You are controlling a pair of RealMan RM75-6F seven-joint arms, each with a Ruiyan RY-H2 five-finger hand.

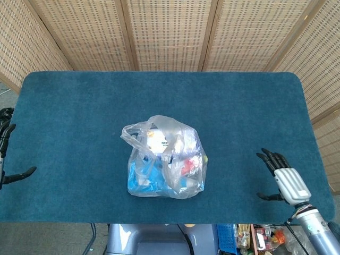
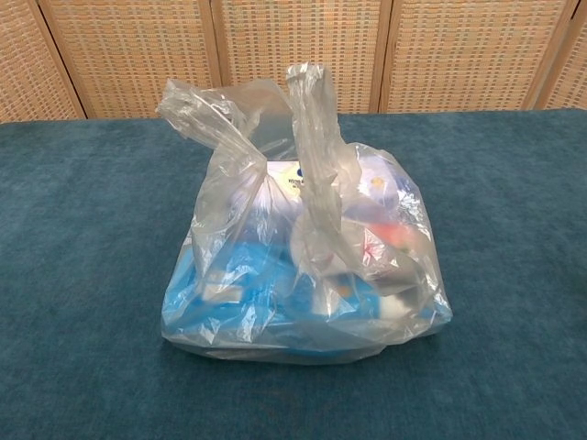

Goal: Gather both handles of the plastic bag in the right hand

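Note:
A clear plastic bag [image 1: 166, 158] [image 2: 303, 257] with blue, white and red items inside stands in the middle of the blue table [image 1: 79, 106]. Its two handles stick up loose: one [image 2: 206, 124] leans left, the other [image 2: 312, 119] stands upright in the centre. My right hand [image 1: 281, 178] hovers over the table's front right part, well to the right of the bag, fingers spread and holding nothing. Only the fingertips of my left hand [image 1: 6, 154] show at the far left edge, spread and empty. Neither hand appears in the chest view.
Woven cane screens [image 1: 170, 32] stand behind the table. The table's front edge [image 1: 159, 219] runs close below the bag. Clutter on the floor [image 1: 255, 236] shows under the front right corner.

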